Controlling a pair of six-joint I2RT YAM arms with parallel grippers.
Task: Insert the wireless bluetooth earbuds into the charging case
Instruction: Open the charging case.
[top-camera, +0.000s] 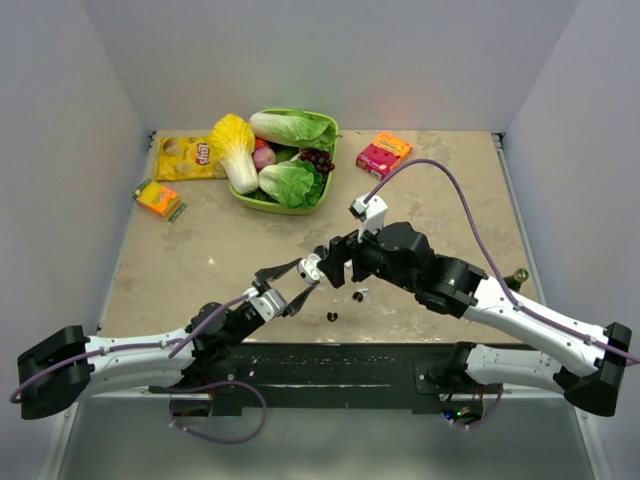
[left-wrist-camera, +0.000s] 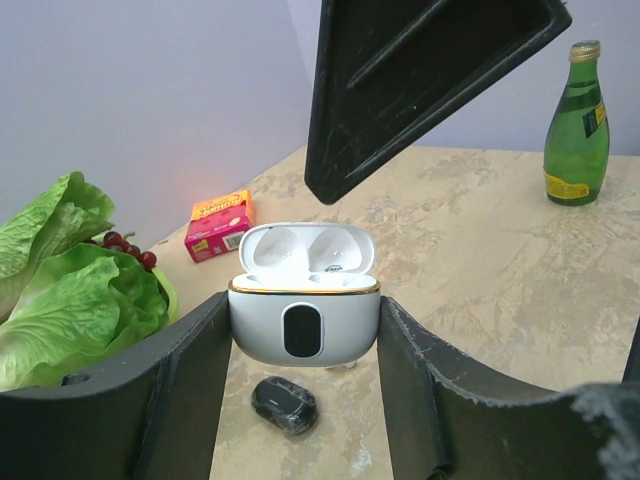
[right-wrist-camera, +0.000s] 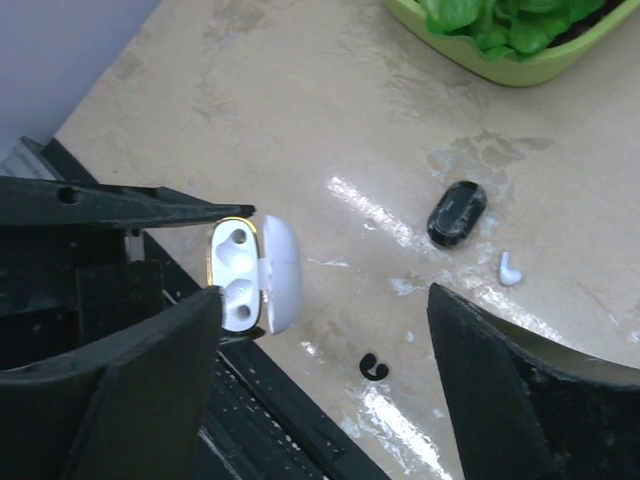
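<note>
Pale grey walls (top-camera: 300, 60) close round three sides of a beige, marble-veined table (top-camera: 180, 270). It is mostly matte, with glare streaks near its front edge. At the back sits a lime-green plastic basket (right-wrist-camera: 520, 70) heaped with ruffled lettuce (left-wrist-camera: 60, 300), a yellow-topped cabbage (top-camera: 235, 150) and dark grapes (left-wrist-camera: 125, 245); the leaves hide whatever lies under them. A crinkled yellow chip bag (top-camera: 185, 157) lies left of the basket and a red carton (top-camera: 384, 154) right of it. A small orange-and-green pack (top-camera: 158, 198) sits near the left wall. A green glass bottle (left-wrist-camera: 575, 110) with a gold cap stands upright at the right side.

My left fingers (left-wrist-camera: 190, 380), black and scuffed, are clamped on the charging case (left-wrist-camera: 304, 325), pressing its lower half from both sides above the table. The case is glossy white and rounded, with a gold rim and a dark oval mark on its front. Its lid is tipped open, and the right wrist view shows both wells empty. My right fingers (right-wrist-camera: 530, 390) are spread wide with nothing between them, close to the case. One of them cuts off the top of the left wrist view as a black wedge.

On the table below lies a glossy black oval object (right-wrist-camera: 457, 212), with a small white curved piece (right-wrist-camera: 509, 268) just beside it. Nearer the front edge is a tiny black curled bud (right-wrist-camera: 374, 368), too small to make out in detail. I cannot pick out a second bud.
</note>
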